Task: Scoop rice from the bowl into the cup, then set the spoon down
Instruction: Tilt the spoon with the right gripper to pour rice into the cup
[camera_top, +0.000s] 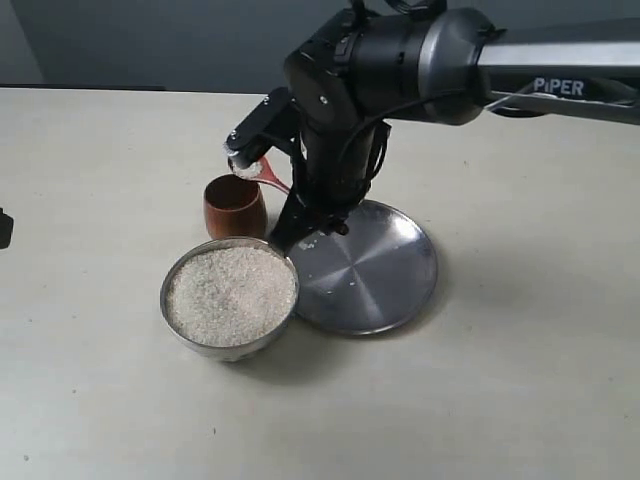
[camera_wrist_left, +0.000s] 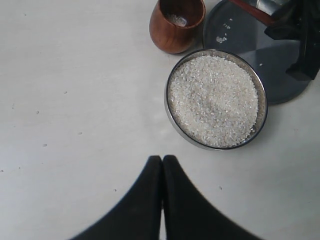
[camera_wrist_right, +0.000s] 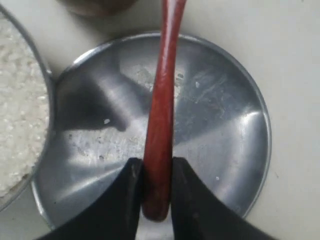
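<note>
The silver bowl (camera_top: 215, 350) stands at the front, full of rice (camera_top: 231, 295). Just behind it is the brown wooden cup (camera_top: 232, 215), with a few grains inside (camera_wrist_left: 177, 20). My right gripper (camera_wrist_right: 157, 167) is shut on the end of the spoon's handle (camera_wrist_right: 161, 115), above the flat plate. The spoon (camera_top: 270, 180) slants up to the left, and its head carries a small heap of rice (camera_top: 246, 170) right over the cup's mouth. My left gripper (camera_wrist_left: 162, 159) is shut and empty, hovering over bare table short of the bowl (camera_wrist_left: 167, 107).
A flat silver plate (camera_top: 380, 270) lies to the right of the bowl, touching it, with a few stray grains (camera_wrist_right: 106, 121) on it. The black right arm (camera_top: 400, 50) reaches in from the upper right over the plate. Pale table surrounds everything.
</note>
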